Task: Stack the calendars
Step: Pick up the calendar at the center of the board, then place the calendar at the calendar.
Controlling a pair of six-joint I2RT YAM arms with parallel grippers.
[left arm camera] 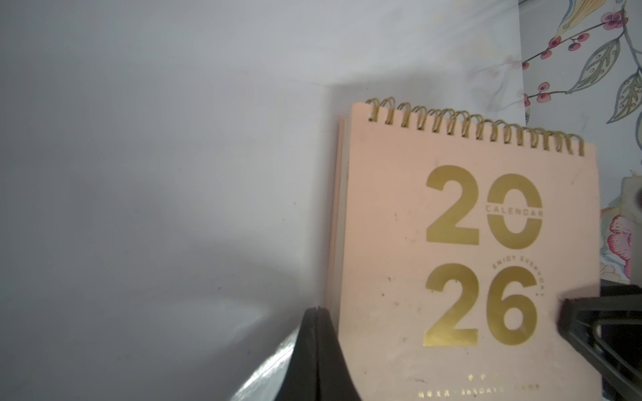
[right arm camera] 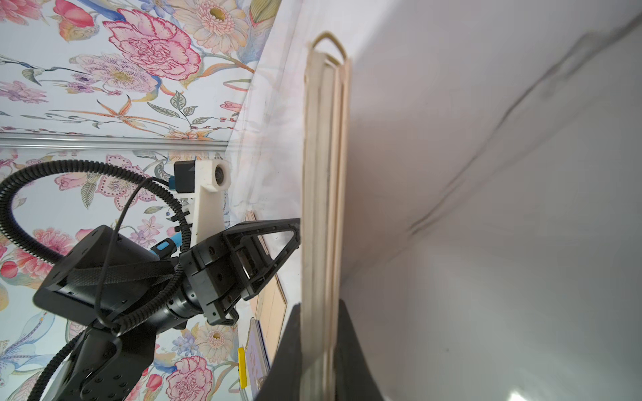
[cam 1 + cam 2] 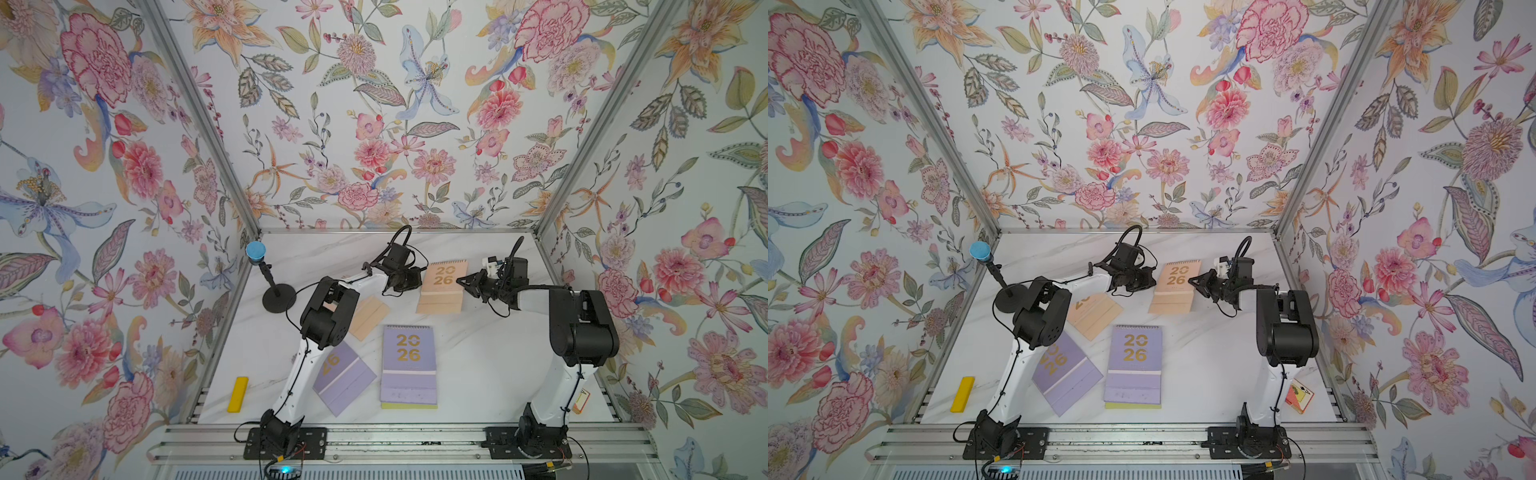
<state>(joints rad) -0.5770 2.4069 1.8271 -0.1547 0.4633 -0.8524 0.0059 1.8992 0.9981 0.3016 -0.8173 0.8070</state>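
At the near left corner of the table [image 3: 478,353] we see a small yellow bar [image 3: 237,394]. Close to the near right corner, beside the right arm, there is an orange-red card box [image 3: 1299,397]. In the middle, near the front edge, we see a pile. A lilac calendar [image 3: 408,361] lies on top with "2026" in gold, and a yellow-green calendar [image 3: 409,405] peeks out under it at the front. Just left of the pile, another lilac calendar [image 3: 343,380] lies turned at a slant, and the left arm hides part of it. A bit farther back and to the left, a peach calendar [image 3: 370,316] lies flat, also partly under that arm. Farther back still, near the middle of the table, we see the far peach calendar [image 3: 442,286] between the 2 arms. The right gripper [image 3: 460,282] pinches its right edge, with 1 finger on each side of the pages. The left gripper [image 1: 315,314] has its fingers pressed together with nothing between them, and its tip is right up against the left edge of that calendar. The right edge of that calendar is lifted a little off the table. In the far left corner stands a black stand with a blue top [image 3: 279,298].
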